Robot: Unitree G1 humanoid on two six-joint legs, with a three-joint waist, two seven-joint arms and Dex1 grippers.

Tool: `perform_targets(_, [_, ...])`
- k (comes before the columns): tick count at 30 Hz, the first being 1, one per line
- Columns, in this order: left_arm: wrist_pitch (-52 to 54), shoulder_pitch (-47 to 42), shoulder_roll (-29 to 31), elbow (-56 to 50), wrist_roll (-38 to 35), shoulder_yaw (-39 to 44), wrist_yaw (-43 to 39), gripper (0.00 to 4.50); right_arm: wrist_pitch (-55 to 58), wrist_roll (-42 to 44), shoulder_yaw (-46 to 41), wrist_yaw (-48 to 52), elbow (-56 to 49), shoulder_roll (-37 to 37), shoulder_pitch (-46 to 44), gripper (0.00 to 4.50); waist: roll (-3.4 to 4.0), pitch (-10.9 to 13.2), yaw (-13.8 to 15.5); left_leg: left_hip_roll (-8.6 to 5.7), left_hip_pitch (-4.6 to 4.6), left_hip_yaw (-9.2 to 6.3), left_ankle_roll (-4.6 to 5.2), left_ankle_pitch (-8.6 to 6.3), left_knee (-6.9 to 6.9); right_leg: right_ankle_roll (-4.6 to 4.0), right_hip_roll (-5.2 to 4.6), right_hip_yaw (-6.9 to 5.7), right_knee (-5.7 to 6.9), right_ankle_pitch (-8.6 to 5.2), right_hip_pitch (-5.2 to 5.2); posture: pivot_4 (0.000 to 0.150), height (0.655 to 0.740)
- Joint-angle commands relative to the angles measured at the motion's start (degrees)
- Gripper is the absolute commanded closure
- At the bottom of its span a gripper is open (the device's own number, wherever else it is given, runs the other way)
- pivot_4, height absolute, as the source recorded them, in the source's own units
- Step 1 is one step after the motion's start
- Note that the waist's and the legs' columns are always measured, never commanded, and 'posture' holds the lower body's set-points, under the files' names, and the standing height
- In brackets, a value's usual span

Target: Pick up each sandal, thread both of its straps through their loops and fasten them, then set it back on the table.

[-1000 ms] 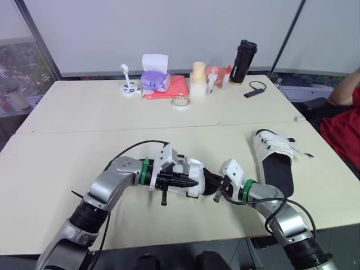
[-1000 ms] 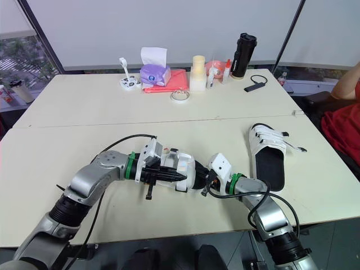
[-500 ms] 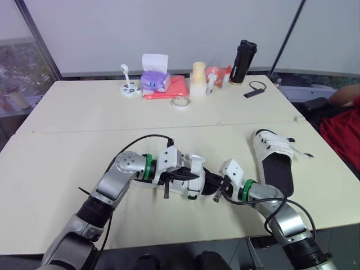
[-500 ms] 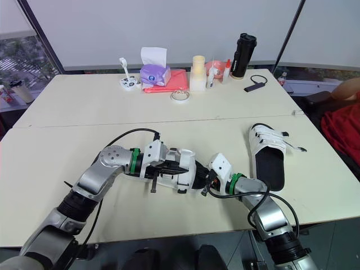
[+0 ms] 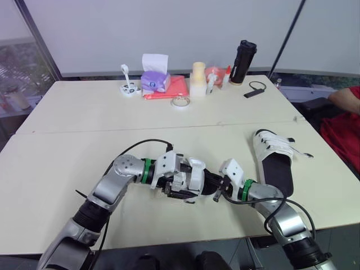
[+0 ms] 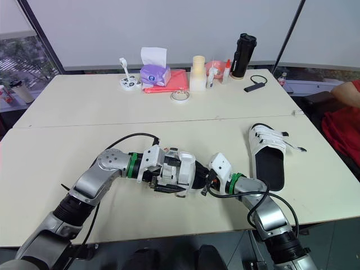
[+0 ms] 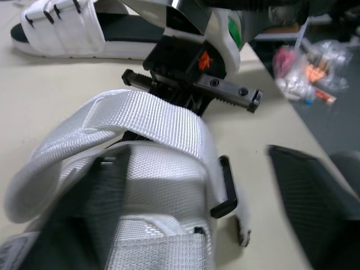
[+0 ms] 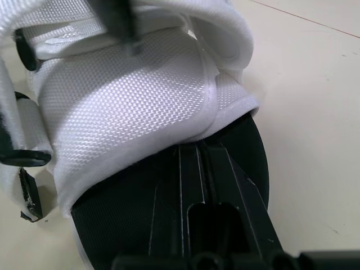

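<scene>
Sandal at near middle of surface is being gripped by closed jaws of right gripper while left gripper, jaws open, is straddling its strap, apparently still needing threading through loop.

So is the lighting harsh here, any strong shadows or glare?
Left eye view: soft, even light over the table; the black bottle casts barely any shadow, no glare. Left wrist view: dark shade under the raised strap of the sandal. Right wrist view: its white mesh upper is bright, the black sole dark.
</scene>
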Motion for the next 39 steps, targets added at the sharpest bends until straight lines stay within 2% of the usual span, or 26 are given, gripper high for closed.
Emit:
perform_targets(1, [17.3,-1.2,5.3,-7.9,-13.4,9.4,0.2,0.1,2.6,-3.2,2.2,-0.4,6.1,-0.5,2.6,4.5,0.02,0.0,-0.1,0.03,0.01,-0.01,0.0,0.0,-0.01,0.0,0.01,-0.01,0.01,0.0,-0.01,0.15,0.74])
perform_targets(3, [24.8,0.8,9.5,-12.1,-19.4,12.5,-0.5,0.1,2.6,-3.2,2.2,-0.4,6.1,-0.5,2.7,4.5,0.04,0.0,-0.1,0.1,0.0,-0.01,0.01,0.0,-0.06,0.01,0.08,-0.02,0.02,0.0,-0.06,0.15,0.74])
perform_targets(5, [28.0,4.5,13.6,-15.7,-21.9,13.2,-1.4,0.1,2.4,-3.2,2.3,-0.2,6.2,-0.6,2.9,4.5,0.07,0.0,-0.1,0.13,0.02,0.0,0.01,0.0,-0.11,0.02,0.07,-0.04,0.01,-0.01,-0.05,0.15,0.74])
perform_targets(7, [25.8,9.3,17.0,-17.9,-19.6,11.6,-2.1,0.1,2.2,-3.2,2.3,0.0,6.4,-0.6,2.9,4.5,0.07,0.0,0.0,0.11,0.06,0.03,0.0,0.0,-0.13,0.02,0.06,-0.03,-0.01,-0.02,0.0,0.15,0.74])
perform_targets(10, [22.5,14.0,18.9,-19.3,-16.5,9.5,-1.8,0.1,2.0,-3.3,2.5,0.5,6.9,-0.5,2.5,4.5,0.04,0.0,0.2,0.12,0.06,0.03,-0.01,-0.01,-0.09,-0.04,-0.03,0.01,-0.04,-0.03,0.02,0.15,0.74])
perform_targets(18, [12.6,13.5,11.6,-12.9,-8.0,2.7,2.8,0.1,1.9,-3.6,3.1,1.5,7.6,-0.4,1.6,4.5,-0.12,-0.1,0.1,0.3,-0.03,0.04,-0.04,-0.03,-0.13,-0.21,-0.09,0.1,-0.14,0.02,-0.07,0.15,0.74])
perform_targets(25, [12.7,10.0,7.2,-9.2,-7.1,0.1,2.5,0.1,2.4,-3.5,2.6,1.8,7.0,-1.0,1.7,4.5,-0.1,-0.1,0.3,0.32,-0.02,0.11,-0.02,-0.01,-0.28,-0.28,-0.05,0.04,-0.11,0.02,-0.17,0.15,0.74])
perform_targets(32, [17.6,6.3,3.9,-7.3,-9.9,0.2,1.5,0.1,2.7,-3.5,2.3,1.5,6.6,-1.2,1.9,4.5,-0.09,-0.1,0.3,0.3,-0.02,0.11,-0.01,-0.01,-0.24,-0.27,0.0,0.0,-0.11,0.03,-0.14,0.15,0.74])
perform_targets(35, [17.2,5.2,2.8,-6.1,-8.6,-1.6,1.2,0.1,2.9,-3.4,2.0,1.1,6.2,-1.3,2.3,4.5,-0.09,-0.1,0.4,0.29,-0.02,0.12,-0.01,-0.01,-0.23,-0.26,0.02,-0.02,-0.11,0.03,-0.13,0.15,0.74])
perform_targets(38, [17.7,4.3,1.5,-4.2,-7.5,-3.1,2.1,0.97,3.1,-3.3,1.8,0.6,5.5,-1.2,3.0,4.5,-0.1,-0.1,0.5,0.27,0.01,0.09,-0.01,0.0,-0.08,-0.25,0.04,-0.07,-0.11,0.04,-0.02,0.15,0.74])
perform_targets(39, [17.9,4.2,1.2,-3.8,-7.3,-3.2,2.3,1.47,3.2,-3.3,1.8,0.4,5.3,-1.2,3.1,4.5,-0.1,-0.1,0.6,0.27,0.0,0.08,-0.01,-0.01,-0.05,-0.25,0.04,-0.08,-0.11,0.03,-0.01,0.15,0.74])
